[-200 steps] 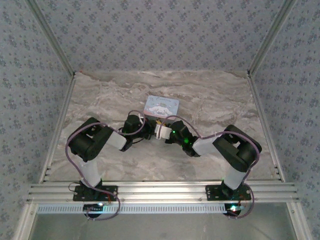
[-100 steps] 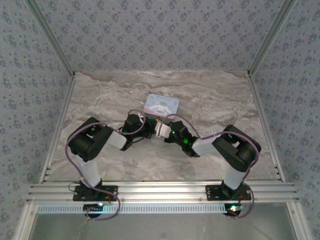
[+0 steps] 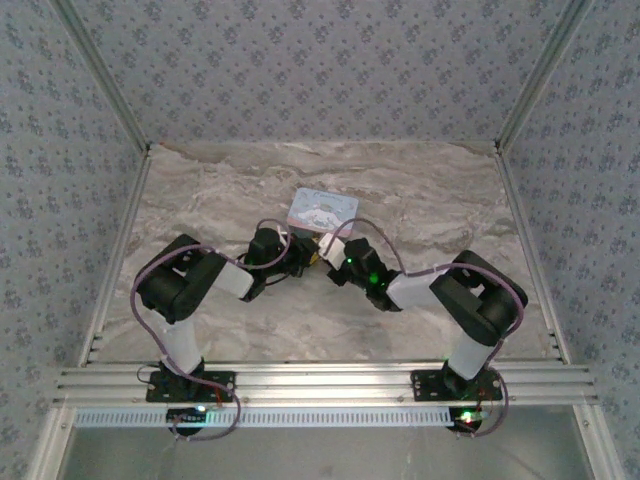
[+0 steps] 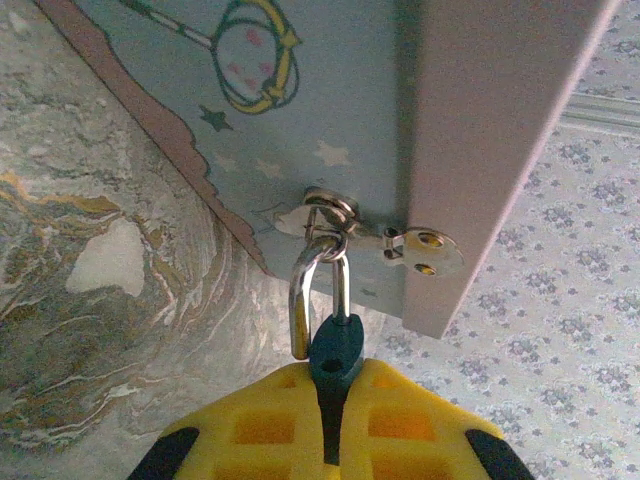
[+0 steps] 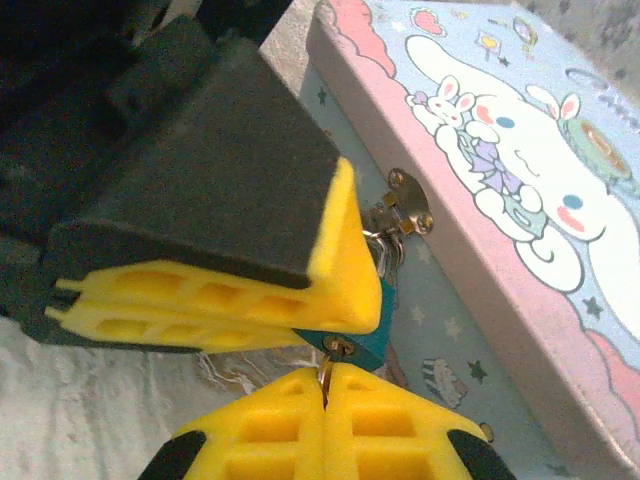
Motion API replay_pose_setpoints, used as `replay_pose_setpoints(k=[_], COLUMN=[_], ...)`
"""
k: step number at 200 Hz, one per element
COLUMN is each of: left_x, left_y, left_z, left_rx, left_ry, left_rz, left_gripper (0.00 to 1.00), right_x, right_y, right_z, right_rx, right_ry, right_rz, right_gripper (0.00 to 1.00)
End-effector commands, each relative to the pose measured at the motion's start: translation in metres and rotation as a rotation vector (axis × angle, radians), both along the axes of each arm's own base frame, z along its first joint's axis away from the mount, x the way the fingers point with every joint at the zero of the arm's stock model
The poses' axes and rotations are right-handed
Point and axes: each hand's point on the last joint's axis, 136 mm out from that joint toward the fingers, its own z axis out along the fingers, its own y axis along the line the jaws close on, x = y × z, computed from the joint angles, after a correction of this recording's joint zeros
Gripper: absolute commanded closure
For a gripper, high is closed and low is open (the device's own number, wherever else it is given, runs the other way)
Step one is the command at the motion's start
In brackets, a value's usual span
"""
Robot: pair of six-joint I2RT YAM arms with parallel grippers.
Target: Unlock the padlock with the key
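Left wrist view: the left pincer [image 4: 335,405] is clenched on the blue body of the padlock [image 4: 336,352], whose shackle [image 4: 300,300] passes through the hasp [image 4: 405,241] of the tin [image 4: 300,100] (long axis in line with the fingers). Right wrist view: the right pincer [image 5: 325,402], clenched on the key [image 5: 326,378], sits just below the lock. The key points up into the keyhole [image 5: 339,345], so turning seems next.

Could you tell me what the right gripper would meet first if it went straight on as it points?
The padlock, right ahead of the right gripper, which pinches the key at its keyhole. The left gripper clamps the padlock, so its fingers would probably come next.
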Motion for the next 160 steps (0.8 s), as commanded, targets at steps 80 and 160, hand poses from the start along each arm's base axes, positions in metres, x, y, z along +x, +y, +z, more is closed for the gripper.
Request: replay_pose_setpoints(k=[80, 160], left_x=[-0.004, -0.005], left_y=[-0.011, 0.013], left_z=[-0.003, -0.001], left_rx=[0.001, 0.08], left_ry=[-0.007, -0.04], left_rz=[-0.04, -0.003], left_gripper=[0.93, 0.52], right_x=[0.004, -0.002], right_y=[0.011, 0.006], right_z=[0.006, -0.003], right_rx=[0.314, 0.363], right_ry=[0.247, 0.324], right_rz=[-0.085, -0.096], right_gripper=[1.0, 1.0])
